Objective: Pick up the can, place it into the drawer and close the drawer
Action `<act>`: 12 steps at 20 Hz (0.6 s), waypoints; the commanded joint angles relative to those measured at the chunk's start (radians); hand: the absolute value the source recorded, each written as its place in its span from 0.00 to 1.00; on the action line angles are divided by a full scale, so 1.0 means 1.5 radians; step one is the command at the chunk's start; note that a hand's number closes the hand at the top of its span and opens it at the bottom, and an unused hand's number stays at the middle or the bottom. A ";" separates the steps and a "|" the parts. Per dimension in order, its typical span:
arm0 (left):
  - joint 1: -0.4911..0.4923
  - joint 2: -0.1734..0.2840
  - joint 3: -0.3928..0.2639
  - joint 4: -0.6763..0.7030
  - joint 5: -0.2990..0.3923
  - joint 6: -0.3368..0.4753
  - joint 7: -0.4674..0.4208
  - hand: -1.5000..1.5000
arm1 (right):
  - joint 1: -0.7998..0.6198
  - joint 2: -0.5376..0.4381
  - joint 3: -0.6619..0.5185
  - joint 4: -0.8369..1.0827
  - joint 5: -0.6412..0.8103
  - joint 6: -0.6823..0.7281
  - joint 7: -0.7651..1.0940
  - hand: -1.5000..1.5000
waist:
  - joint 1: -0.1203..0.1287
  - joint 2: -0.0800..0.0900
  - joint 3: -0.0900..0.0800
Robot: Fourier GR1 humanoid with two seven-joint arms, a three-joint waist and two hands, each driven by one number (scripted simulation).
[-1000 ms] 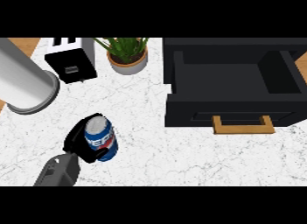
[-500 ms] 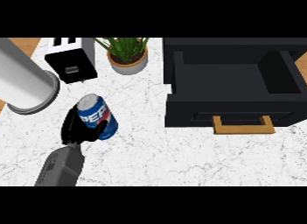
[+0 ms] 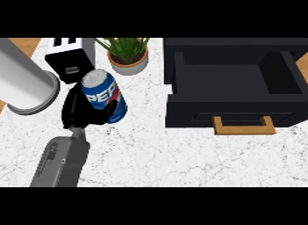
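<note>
Left hand (image 3: 78, 112) curled around the can (image 3: 104, 96), held tilted above the counter (image 3: 182, 154); open drawer (image 3: 237, 81) lies well off to its right. Right hand unseen.

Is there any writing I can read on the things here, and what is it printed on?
"PEPSI": white letters on the blue can held in the left hand; the last letters are out of view round the can's curved side.
The toaster, plant pot, grey cylinder and drawer show no readable text.
</note>
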 commanded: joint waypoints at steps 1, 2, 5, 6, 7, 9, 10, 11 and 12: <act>-0.011 -0.001 -0.041 -0.095 -0.012 0.062 0.076 1.00 | 0.032 0.001 0.029 0.019 0.013 -0.001 -0.043 0.00 | -0.002 0.000 0.000; -0.057 0.026 0.002 -0.050 0.002 0.032 0.078 1.00 | -0.027 -0.002 0.006 0.019 0.017 -0.012 0.002 0.00 | 0.000 0.002 0.000; -0.111 0.001 -0.027 -0.074 -0.039 0.109 0.123 1.00 | 0.040 0.001 0.053 -0.014 0.011 -0.017 -0.035 0.00 | -0.005 0.000 0.000; -0.080 0.000 -0.035 -0.096 -0.037 0.096 0.113 1.00 | 0.035 0.001 0.034 -0.015 0.003 -0.004 -0.016 0.00 | -0.002 0.001 0.000; -0.145 -0.001 -0.028 -0.071 -0.035 0.118 0.141 1.00 | -0.028 -0.026 0.003 0.035 0.003 -0.028 -0.006 0.00 | -0.001 0.002 0.000; -0.154 -0.001 -0.071 -0.036 -0.039 0.152 0.104 1.00 | 0.066 0.001 0.058 -0.018 0.005 -0.029 -0.048 0.00 | -0.012 0.001 0.000; -0.108 -0.001 -0.098 -0.127 -0.056 0.170 0.151 1.00 | 0.040 0.001 0.012 -0.036 -0.010 -0.011 -0.001 0.00 | -0.003 0.000 0.000; -0.191 0.001 -0.060 -0.108 -0.062 0.176 0.206 1.00 | 0.037 0.001 0.064 -0.012 0.023 -0.036 -0.029 0.00 | -0.004 0.001 0.000; -0.189 -0.001 -0.055 -0.076 -0.058 0.164 0.167 1.00 | 0.000 -0.025 0.009 -0.004 -0.012 -0.039 0.009 0.00 | -0.004 0.002 0.000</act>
